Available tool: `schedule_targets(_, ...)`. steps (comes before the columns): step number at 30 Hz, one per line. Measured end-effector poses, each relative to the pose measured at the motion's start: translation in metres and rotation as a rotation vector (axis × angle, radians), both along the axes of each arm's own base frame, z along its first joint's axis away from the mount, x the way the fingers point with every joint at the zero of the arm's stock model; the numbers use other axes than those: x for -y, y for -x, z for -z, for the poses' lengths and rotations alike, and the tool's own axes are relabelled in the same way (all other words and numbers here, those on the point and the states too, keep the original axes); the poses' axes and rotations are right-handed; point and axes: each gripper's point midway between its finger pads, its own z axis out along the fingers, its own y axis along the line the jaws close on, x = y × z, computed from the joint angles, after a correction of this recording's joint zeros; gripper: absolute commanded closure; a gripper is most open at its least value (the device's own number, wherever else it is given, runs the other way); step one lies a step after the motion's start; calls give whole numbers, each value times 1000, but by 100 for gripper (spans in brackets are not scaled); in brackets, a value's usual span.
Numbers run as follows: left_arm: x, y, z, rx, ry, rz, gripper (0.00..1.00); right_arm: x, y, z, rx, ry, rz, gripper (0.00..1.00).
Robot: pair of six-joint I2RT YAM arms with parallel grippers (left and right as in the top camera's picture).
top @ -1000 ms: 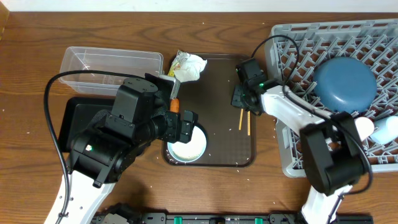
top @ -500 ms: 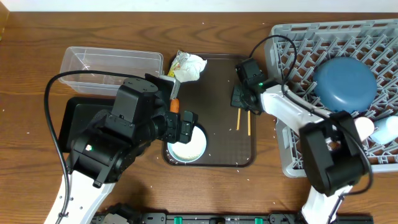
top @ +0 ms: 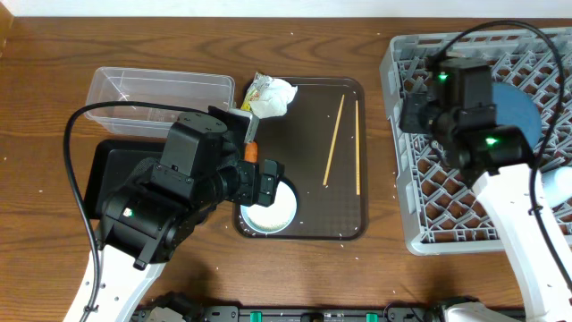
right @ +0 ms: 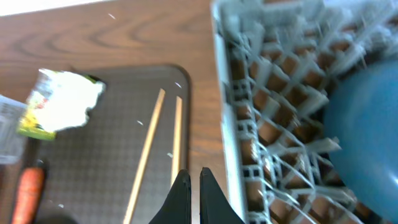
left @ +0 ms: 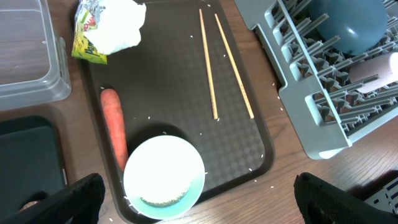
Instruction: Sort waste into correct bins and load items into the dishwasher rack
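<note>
Wooden tabletop [top: 54,54] carried everything, and most of the job looked undone. On the brown serving tray [top: 304,134] lay the crumpled wrapper [top: 271,96] at its far left corner, the carrot [top: 252,150] along its left edge, the white bowl [top: 273,210] with rice in it at its near left corner, and the chopsticks [top: 342,143] on its right half. Left of that tray, the clear tub [top: 156,94] looked empty, and the black tray [left: 28,155] was mostly hidden. Right of it, the dishwasher rack [top: 420,206] held the dark-blue bowl [top: 523,105] and a pink cup [left: 373,68]. The left gripper [top: 266,177] hung wide open over the serving tray's left side; the right gripper [right: 191,190] was closed on nothing, above the rack edge nearest that tray
</note>
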Motion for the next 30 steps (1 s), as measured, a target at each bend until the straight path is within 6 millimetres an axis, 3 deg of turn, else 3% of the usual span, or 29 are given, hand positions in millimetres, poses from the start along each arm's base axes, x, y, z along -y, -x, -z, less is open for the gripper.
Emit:
schedule_targets(2,0,0,0,0,0,0,2,3,1,11,-46,-31,-6,85)
schedule_targets(5,0,0,0,0,0,0,2,-17,3,27,-112,-109,-81,68)
schedule_targets(11,0,0,0,0,0,0,2,-82,10,84,-297,-174,-117,56)
schedule_targets(16,0,0,0,0,0,0,2,-122,9,145,-381,-111,-65,59)
schedule_targets(20,0,0,0,0,0,1,2,-129,3,182,-408,-83,-6,70)
schedule_targets(25,0,0,0,0,0,0,2,-121,-2,209,-429,-66,110,76)
schedule_targets(26,0,0,0,0,0,0,2,-119,-2,213,-433,-62,125,90)
schedule_targets(27,0,0,0,0,0,0,2,-117,-3,217,-435,-53,137,98)
schedule_targets(30,0,0,0,0,0,0,2,-118,-6,218,-426,-65,159,99)
